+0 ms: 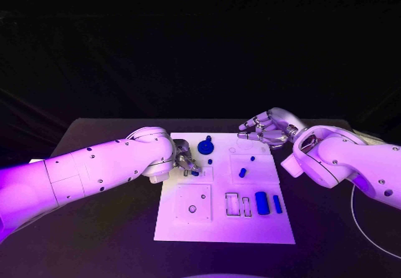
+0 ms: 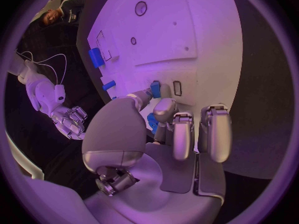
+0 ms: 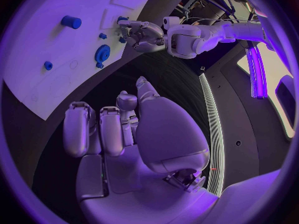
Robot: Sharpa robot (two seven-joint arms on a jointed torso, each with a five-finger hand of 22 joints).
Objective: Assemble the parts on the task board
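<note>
White task board, blue parts: inventory

White task board (image 1: 224,231) at table (image 1: 100,243) centre. L hand (image 1: 185,162) at board's left edge, pinching small blue part (image 2: 156,89) btwn thumb & finger over board. R hand (image 1: 266,130) past board's far right corner, fingers curled in, holding nothing. Blue gear (image 1: 206,146) near far edge; blue peg (image 1: 242,172) mid-board; two blue bars (image 1: 262,202) w/ slots, near-right.
</note>
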